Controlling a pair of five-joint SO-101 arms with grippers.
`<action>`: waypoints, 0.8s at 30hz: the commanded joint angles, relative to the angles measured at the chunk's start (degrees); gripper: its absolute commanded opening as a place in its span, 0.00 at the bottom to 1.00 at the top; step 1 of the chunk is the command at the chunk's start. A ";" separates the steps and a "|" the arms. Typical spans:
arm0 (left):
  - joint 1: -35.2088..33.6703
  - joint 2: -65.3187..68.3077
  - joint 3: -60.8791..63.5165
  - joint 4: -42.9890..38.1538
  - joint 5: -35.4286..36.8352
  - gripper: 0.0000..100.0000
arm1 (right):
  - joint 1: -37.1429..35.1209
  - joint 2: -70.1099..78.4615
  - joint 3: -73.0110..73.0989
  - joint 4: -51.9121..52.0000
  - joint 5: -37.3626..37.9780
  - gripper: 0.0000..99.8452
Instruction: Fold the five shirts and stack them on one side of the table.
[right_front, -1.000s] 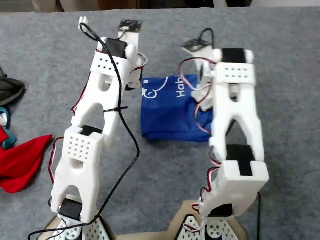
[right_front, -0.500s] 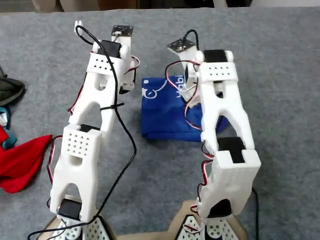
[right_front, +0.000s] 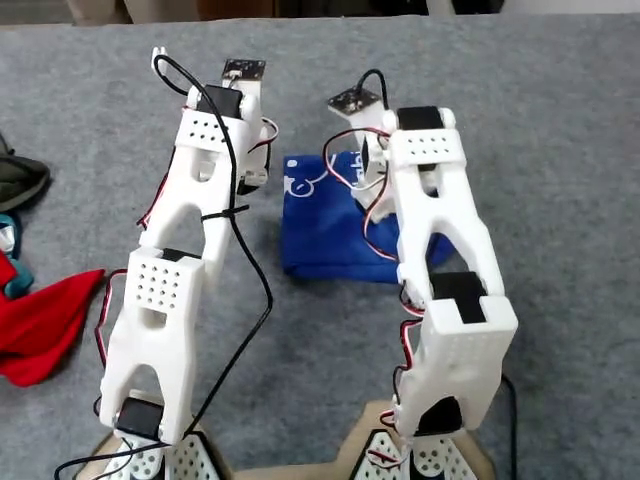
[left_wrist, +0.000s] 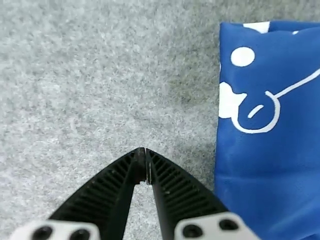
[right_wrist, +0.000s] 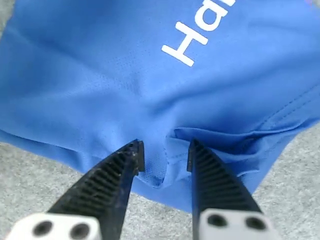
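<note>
Blue shirt lies folded into a rough rectangle in the middle of the grey desk, between my two arms. Over the last second my right arm has swung inward across it, so it now covers more of the shirt's right half and most of the white lettering than it did before. My left arm has drawn slightly back down the desk and away from the shirt. The shirt itself has stayed where it was.

My right claw hangs low over the shirt near one edge. Its jaws are narrowly apart, with a small pucker of blue cloth between the tips; I cannot tell whether they touch the fabric. My left claw is closed tip to tip with nothing in it, over bare desk just beside the shirt's side edge.

The shirt carries white lettering, partly hidden under my right arm, and a white line drawing near the edge by my left claw.

A red shirt lies crumpled at the desk's left edge, well apart.
</note>
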 joint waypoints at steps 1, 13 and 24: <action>-0.18 -0.57 -0.53 -0.35 -0.44 0.02 | -0.57 -0.48 1.71 -1.85 -0.09 0.16; -0.18 -0.57 -0.53 -0.35 -0.44 0.02 | 3.74 -0.13 3.56 -3.43 1.76 0.16; -0.18 -0.57 -0.53 -0.35 -0.44 0.02 | 5.23 -0.13 3.82 -4.31 3.25 0.16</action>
